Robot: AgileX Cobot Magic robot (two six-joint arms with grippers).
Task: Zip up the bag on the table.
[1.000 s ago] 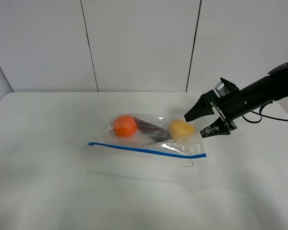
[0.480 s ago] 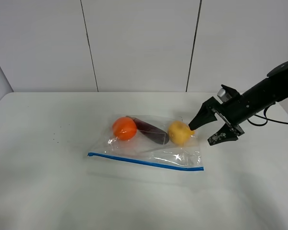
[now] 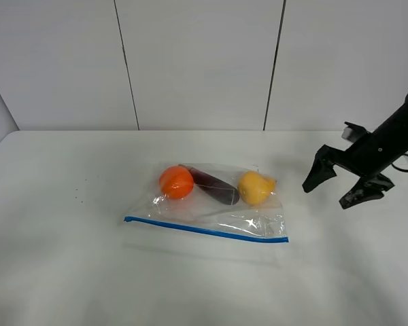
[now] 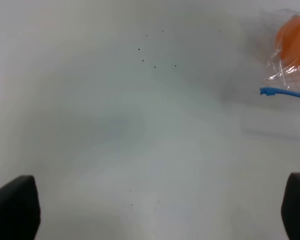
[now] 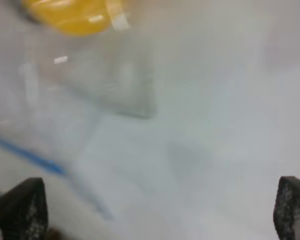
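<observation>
The clear plastic bag [image 3: 211, 204] lies flat on the white table [image 3: 68, 258], with an orange fruit [image 3: 176, 181], a dark purple vegetable [image 3: 215, 185] and a yellow fruit [image 3: 255, 187] inside. Its blue zipper strip [image 3: 205, 229] runs along the near edge. My right gripper [image 3: 336, 188] is open and empty, to the right of the bag and apart from it. In the right wrist view the bag corner [image 5: 90, 75] and strip [image 5: 25, 152] show, blurred. My left gripper [image 4: 155, 212] is open over bare table; the bag's left end [image 4: 290, 55] shows at the edge.
A grey panelled wall [image 3: 197, 61] stands behind the table. Small dark specks [image 4: 155, 55] dot the tabletop to the left of the bag. The table's right edge lies near my right arm [image 3: 394, 132].
My right gripper has drawn back to the right, away from the bag's right end. The bag has settled flat and shifted slightly; the yellow fruit now lies free of the gripper.
</observation>
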